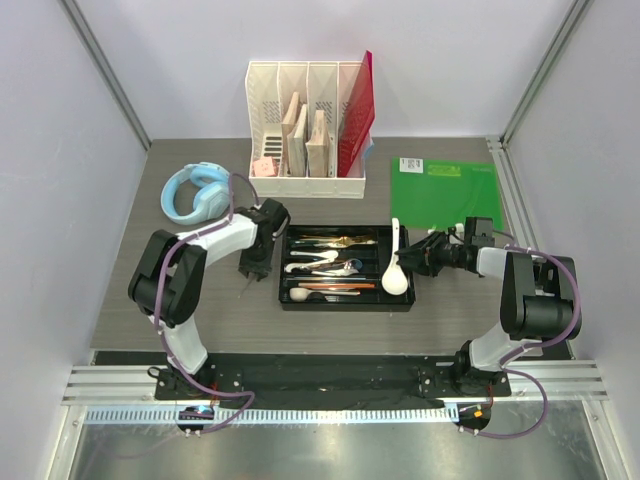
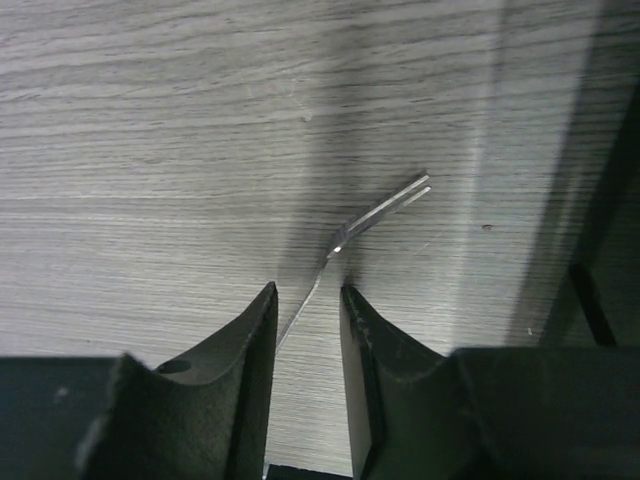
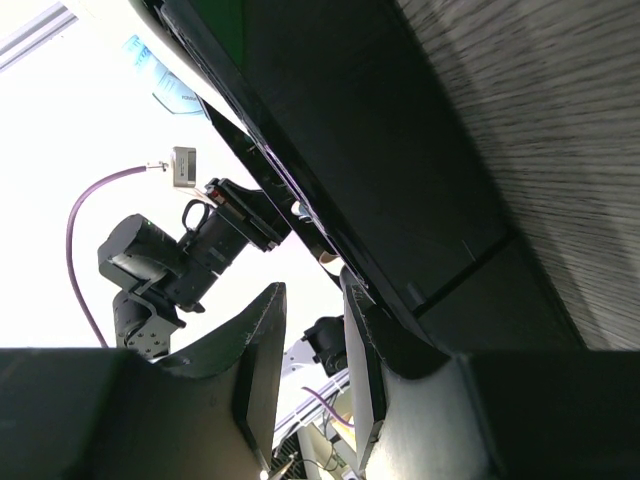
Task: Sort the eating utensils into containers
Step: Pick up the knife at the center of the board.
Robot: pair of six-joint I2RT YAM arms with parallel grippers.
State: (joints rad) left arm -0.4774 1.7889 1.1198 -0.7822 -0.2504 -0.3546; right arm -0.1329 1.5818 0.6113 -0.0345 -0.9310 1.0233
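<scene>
Fork (image 2: 380,211), silver — thin, likely light, stiff, slippery; take mid-handle. Left hand (image 2: 307,292) narrowly parted astride handle — whether gripping, cannot tell.

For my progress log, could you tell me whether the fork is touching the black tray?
Apart: the left wrist view shows bare tabletop between the fork and the tray.

A lab booth: blank white walls (image 1: 60,120), aluminium base rail (image 1: 100,385).
</scene>
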